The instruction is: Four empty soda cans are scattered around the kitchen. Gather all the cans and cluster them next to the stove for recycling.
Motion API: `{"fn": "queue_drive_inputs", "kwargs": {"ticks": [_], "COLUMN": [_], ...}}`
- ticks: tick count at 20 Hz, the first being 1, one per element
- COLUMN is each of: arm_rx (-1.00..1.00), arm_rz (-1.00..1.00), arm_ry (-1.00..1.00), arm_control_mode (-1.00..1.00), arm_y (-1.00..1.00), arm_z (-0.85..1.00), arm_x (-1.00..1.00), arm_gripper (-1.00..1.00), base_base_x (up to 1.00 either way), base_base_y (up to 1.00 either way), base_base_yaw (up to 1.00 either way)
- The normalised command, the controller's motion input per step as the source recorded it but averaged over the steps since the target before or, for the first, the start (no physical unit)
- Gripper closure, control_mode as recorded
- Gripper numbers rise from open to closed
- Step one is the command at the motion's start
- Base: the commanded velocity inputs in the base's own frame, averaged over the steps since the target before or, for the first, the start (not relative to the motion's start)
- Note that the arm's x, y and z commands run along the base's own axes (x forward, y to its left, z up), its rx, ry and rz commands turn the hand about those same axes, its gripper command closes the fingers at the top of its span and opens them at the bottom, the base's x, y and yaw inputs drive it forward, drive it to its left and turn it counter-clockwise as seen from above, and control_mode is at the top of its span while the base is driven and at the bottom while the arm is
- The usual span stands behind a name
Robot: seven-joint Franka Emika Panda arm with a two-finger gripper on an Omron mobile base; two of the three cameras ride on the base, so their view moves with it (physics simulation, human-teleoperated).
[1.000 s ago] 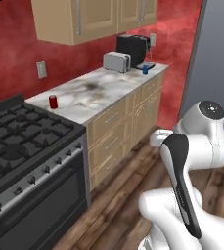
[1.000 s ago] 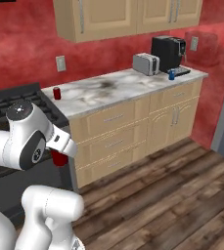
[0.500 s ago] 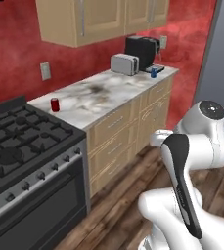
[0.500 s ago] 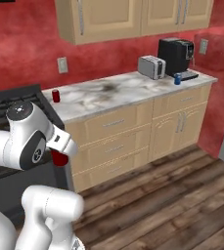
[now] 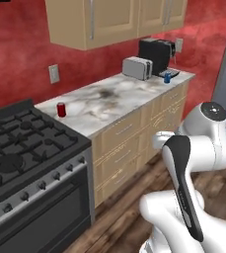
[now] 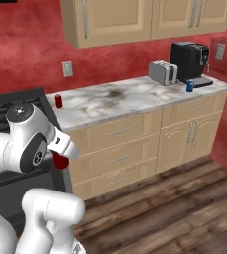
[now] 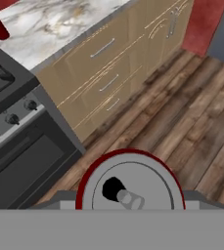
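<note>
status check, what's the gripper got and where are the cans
Gripper shut on red can. Second red can on counter beside stove. Blue can far end by coffee maker. Path clear.

No lettering, brand or number can be read anywhere. The red can (image 5: 61,109) on the counter (image 5: 115,101) and the blue can (image 5: 167,77) by the coffee machine (image 5: 155,56) carry plain colour — no legible print (too small to tell); the stove (image 5: 20,158) knobs show no marks either.
</note>
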Motion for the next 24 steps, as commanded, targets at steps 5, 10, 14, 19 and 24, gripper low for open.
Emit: {"fn": "queue_drive_inputs", "kwargs": {"ticks": [5,10,14,19,24], "arm_rx": [0.00,0.00,0.00,0.00,0.00], "arm_rz": [0.00,0.00,0.00,0.00,0.00], "arm_ry": [0.00,0.00,0.00,0.00,0.00], "arm_control_mode": [1.00,1.00,1.00,1.00,1.00], "arm_y": [0.00,0.00,0.00,0.00,0.00], "arm_z": [0.00,0.00,0.00,0.00,0.00], "arm_x": [0.00,0.00,0.00,0.00,0.00], "arm_gripper": [1.00,1.00,1.00,1.00,1.00], "base_base_x": [0.40,0.36,0.39,0.41,0.40], "base_base_y": [-0.26,-0.30,-0.31,-0.32,-0.36], "base_base_yaw": [0.20,0.20,0.21,0.22,0.22]}}
